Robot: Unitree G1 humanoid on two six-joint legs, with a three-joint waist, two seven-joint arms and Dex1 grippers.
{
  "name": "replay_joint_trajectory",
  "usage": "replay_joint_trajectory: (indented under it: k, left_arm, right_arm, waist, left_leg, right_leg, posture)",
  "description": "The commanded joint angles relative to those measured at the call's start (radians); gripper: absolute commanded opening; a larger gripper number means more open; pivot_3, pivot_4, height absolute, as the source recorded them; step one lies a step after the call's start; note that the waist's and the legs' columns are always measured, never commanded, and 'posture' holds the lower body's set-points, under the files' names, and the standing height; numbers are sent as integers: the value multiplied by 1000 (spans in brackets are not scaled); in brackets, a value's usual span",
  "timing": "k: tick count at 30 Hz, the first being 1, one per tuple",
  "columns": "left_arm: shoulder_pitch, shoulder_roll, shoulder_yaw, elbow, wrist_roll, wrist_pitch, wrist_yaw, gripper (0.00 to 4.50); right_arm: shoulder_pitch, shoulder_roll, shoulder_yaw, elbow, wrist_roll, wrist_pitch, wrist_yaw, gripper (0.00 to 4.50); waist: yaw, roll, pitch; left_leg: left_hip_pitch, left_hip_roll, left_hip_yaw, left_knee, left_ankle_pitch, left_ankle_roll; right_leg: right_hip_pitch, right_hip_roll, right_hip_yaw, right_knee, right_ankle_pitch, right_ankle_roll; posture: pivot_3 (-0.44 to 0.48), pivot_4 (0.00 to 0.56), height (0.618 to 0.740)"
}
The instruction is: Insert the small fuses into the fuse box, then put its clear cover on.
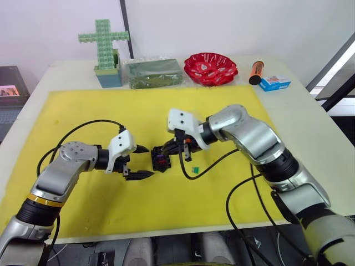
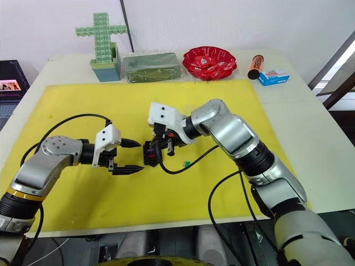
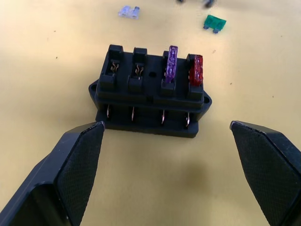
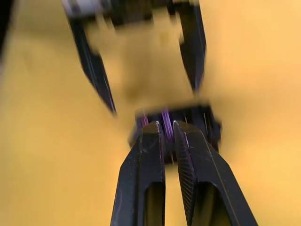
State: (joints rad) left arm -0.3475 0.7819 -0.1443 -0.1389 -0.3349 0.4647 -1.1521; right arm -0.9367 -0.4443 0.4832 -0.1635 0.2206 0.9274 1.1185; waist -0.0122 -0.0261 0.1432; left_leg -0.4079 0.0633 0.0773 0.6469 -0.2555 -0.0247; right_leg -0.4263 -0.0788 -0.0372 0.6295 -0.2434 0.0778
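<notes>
No text, number or brand can be read anywhere. The blue-and-white carton (image 1: 275,83) beside the orange tube (image 1: 255,72) carries print (red and dark marks), too small to make out; the tube's dark band likewise.

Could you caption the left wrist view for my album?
Fuse box holding purple fuse and red fuse, two slots empty.

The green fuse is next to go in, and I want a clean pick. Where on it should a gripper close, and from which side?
The green fuse lies flat on the yellow mat, apart from the fuse box. Probably best to come straight down from above and close on the two narrow edges of its plastic body, leaving the blades free for the slot.
</notes>
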Motion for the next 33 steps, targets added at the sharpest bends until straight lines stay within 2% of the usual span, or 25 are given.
replay_joint_trajectory:
  k: [1, 33]
  left_arm:
    - [-3, 7, 21, -19, -2, -14, 0, 4500]
    - [-15, 11, 34, 4, 5, -25, 7, 4500]
  right_arm:
    - [-7, 28, -29, 4, 16, -37, -27, 45]
    - [121, 24, 48, 193, -79, -261, -15, 45]
  waist:
    - [1, 0, 0]
    - [1, 0, 0]
  left_leg:
    - [0, 0, 0, 0, 0, 0]
    - [0, 0, 0, 0, 0, 0]
  right_leg:
    - [0, 0, 0, 0, 0, 0]
    - [0, 0, 0, 0, 0, 0]
  posture:
    - [0, 150, 740]
    - [0, 150, 740]
